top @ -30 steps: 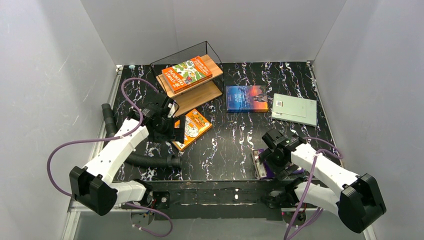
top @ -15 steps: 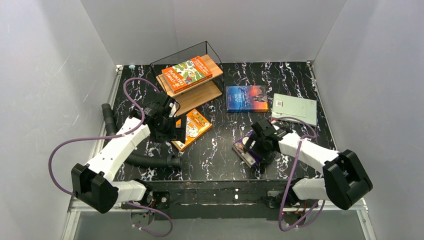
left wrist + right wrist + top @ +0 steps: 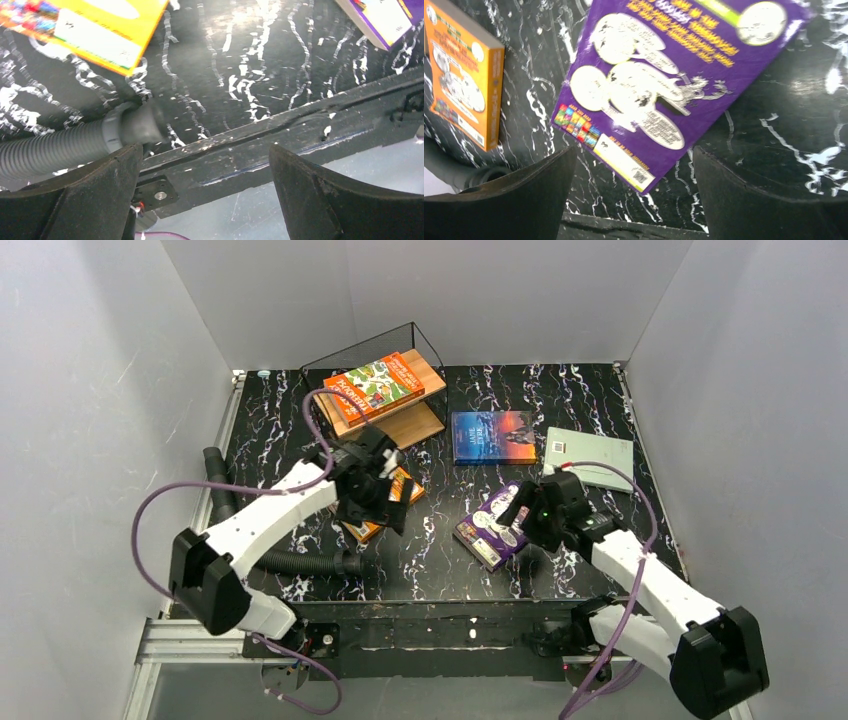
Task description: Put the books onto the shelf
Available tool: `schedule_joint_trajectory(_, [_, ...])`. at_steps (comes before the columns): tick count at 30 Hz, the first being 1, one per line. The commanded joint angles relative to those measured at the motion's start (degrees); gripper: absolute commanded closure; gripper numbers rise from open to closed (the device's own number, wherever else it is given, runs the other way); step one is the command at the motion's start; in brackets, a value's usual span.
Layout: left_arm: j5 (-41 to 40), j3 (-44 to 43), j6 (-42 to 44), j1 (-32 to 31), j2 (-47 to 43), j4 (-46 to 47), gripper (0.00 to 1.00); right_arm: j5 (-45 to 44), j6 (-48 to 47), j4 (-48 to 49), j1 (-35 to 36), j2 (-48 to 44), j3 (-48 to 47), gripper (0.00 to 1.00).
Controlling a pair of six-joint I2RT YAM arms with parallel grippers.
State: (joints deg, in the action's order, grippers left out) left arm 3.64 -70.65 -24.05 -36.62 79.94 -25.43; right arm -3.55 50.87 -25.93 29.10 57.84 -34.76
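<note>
A red-green book point(image 3: 372, 386) lies on the top board of the shelf point(image 3: 412, 426). The orange book point(image 3: 403, 483) point(image 3: 95, 27) point(image 3: 468, 95) lies flat in front of the shelf, with my left gripper point(image 3: 392, 508) point(image 3: 205, 165) open above it and nothing between the fingers. The purple book point(image 3: 488, 522) point(image 3: 674, 80) point(image 3: 385, 17) lies flat near the table's middle. My right gripper point(image 3: 520, 520) point(image 3: 634, 165) hangs open over its right end, jaws wide and apart from the cover. The blue sunset book point(image 3: 492, 436) and the grey-green book point(image 3: 592, 456) lie at the back right.
A black ribbed hose point(image 3: 290, 562) point(image 3: 70, 147) runs along the table's left and front-left. The table's near edge point(image 3: 280, 125) point(image 3: 624, 222) shows below both grippers. White walls close in the left, back and right sides.
The purple book has gone from the front right edge toward the middle, with my right gripper moving along with it. My left gripper swung right over the orange book.
</note>
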Motion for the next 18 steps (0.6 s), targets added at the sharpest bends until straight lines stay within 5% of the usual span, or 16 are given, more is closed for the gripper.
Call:
schedule_joint_trajectory(1, [1.57, -5.35, -1.38, -6.44, 5.98, -2.66, 0.02, 6.16, -1.07, 2.84, -7.20, -3.84, 5.41, 0.06])
schedule_joint_trajectory(12, [4.14, -18.72, -5.45, -11.04, 29.63, 6.53, 0.05, 11.28, -0.39, 3.41, -16.58, -9.75, 9.97, 0.06])
schedule_joint_trajectory(18, [6.40, -17.66, -8.89, -11.09, 33.63, 13.88, 0.13, 12.49, -0.92, 1.73, -18.60, -13.06, 11.67, 0.06])
